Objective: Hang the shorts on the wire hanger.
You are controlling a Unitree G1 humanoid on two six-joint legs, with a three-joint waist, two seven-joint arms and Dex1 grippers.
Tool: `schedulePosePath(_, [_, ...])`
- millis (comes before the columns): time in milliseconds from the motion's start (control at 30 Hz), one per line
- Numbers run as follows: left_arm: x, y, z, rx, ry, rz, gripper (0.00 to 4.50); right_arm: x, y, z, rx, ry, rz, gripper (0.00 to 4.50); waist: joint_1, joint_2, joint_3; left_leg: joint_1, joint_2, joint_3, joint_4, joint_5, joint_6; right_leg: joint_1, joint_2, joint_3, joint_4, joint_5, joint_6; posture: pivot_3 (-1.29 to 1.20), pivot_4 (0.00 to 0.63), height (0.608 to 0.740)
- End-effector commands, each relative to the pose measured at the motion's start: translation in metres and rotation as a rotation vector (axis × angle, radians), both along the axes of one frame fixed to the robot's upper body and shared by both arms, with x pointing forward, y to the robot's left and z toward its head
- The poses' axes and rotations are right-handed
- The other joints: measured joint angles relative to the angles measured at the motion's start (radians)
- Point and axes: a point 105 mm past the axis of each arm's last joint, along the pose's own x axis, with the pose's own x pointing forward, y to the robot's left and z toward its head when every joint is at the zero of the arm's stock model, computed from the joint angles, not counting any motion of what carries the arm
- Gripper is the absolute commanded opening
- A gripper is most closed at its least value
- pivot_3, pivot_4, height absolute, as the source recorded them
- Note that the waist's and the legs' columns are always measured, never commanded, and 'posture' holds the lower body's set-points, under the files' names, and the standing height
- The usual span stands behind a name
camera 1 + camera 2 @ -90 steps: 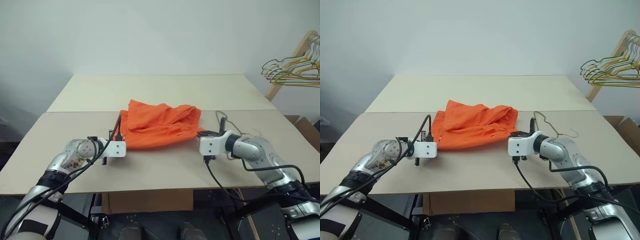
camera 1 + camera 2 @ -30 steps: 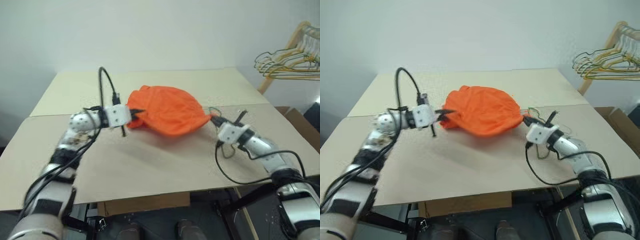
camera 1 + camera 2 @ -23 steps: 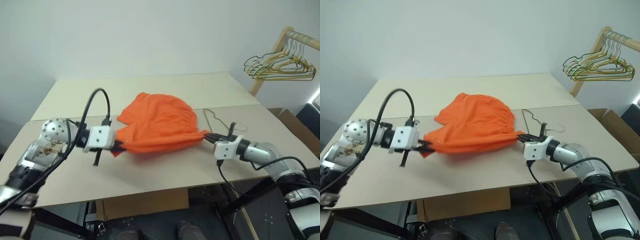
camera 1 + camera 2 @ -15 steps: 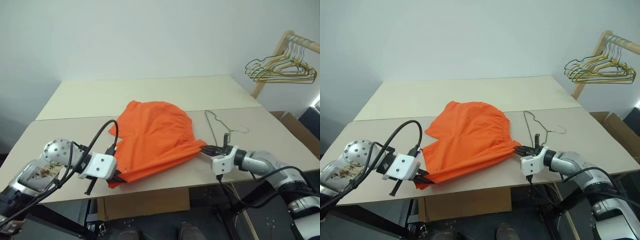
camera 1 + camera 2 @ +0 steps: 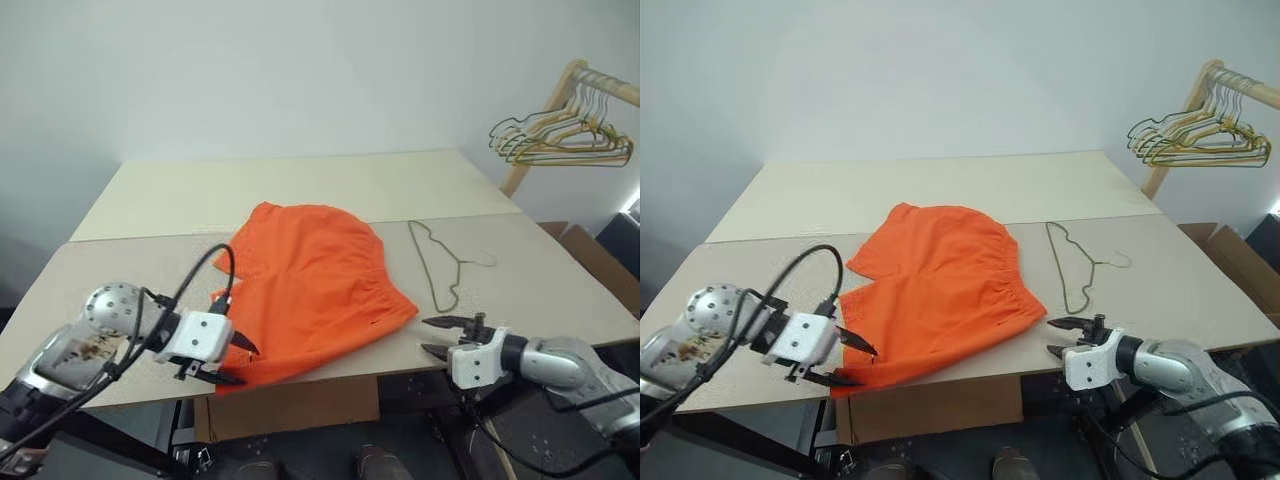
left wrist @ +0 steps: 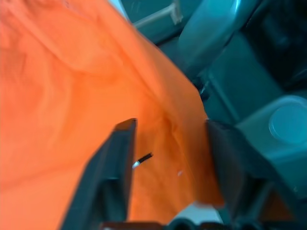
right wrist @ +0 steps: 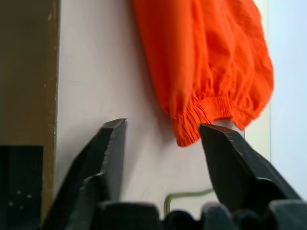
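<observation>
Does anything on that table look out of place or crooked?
The shorts lie askew, one corner drooping over the table front edge beside the left gripper. The wire hanger lies flat beside them.

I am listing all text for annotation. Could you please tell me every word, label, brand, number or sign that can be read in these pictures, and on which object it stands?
None: no readable word, number, brand or sign stands on the shorts, the wire hanger, the table or the hangers on the wooden rack.

Bright, even light; wrist views blurred
</observation>
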Motion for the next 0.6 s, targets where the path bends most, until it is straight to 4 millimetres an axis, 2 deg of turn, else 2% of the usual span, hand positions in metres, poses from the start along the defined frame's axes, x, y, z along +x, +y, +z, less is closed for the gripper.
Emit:
schedulePosePath(33, [0.023,-0.003,0.051,-0.228,-0.02,0.135,3.91,0.022,-0.021,0.047,0.257,0.018,-0.315,4.22,0.004,-0.001,0.0,0.001,0.0,0.0,0.0,0.0,0.0,0.0,0.0,0.0,0.001,0.0,0.0,0.06,0.0,0.74])
schedulePosePath(67, [0.031,-0.007,0.058,-0.283,-0.032,0.172,4.22,0.03,-0.03,0.051,0.316,0.049,-0.432,4.5,0.009,-0.001,0.0,0.001,0.0,0.0,0.0,0.0,0.0,0.0,0.0,0.0,0.001,0.0,0.0,0.05,0.0,0.74])
schedulePosePath(200, [0.047,-0.024,0.072,-0.401,0.007,0.237,4.22,0.049,-0.043,0.051,0.43,0.191,-0.711,4.5,0.012,-0.001,0.0,0.001,-0.001,-0.001,0.001,0.0,0.0,0.0,0.0,0.0,0.001,0.0,0.001,0.05,0.0,0.74])
schedulePosePath(333, [0.057,-0.049,0.077,-0.473,0.005,0.253,4.22,0.073,-0.056,0.033,0.447,0.334,-0.977,4.5,0.012,-0.002,0.0,-0.002,-0.003,0.0,0.001,0.002,0.003,-0.004,0.002,0.0,0.003,0.0,0.0,0.03,0.0,0.74])
schedulePosePath(500, [0.065,-0.066,0.081,-0.533,0.0,0.271,4.22,0.098,-0.072,0.012,0.489,0.442,-1.198,4.5,0.012,-0.002,-0.001,-0.015,-0.005,0.0,0.001,0.004,0.005,-0.016,0.003,0.001,0.005,0.001,-0.002,0.03,0.0,0.74])
schedulePosePath(600, [0.064,-0.067,0.08,-0.541,-0.002,0.277,4.22,0.101,-0.074,-0.001,0.473,0.516,-1.243,4.5,0.01,-0.002,-0.001,-0.018,-0.006,0.001,0.001,0.004,0.005,-0.018,0.003,0.0,0.005,0.006,-0.005,0.04,0.0,0.74])
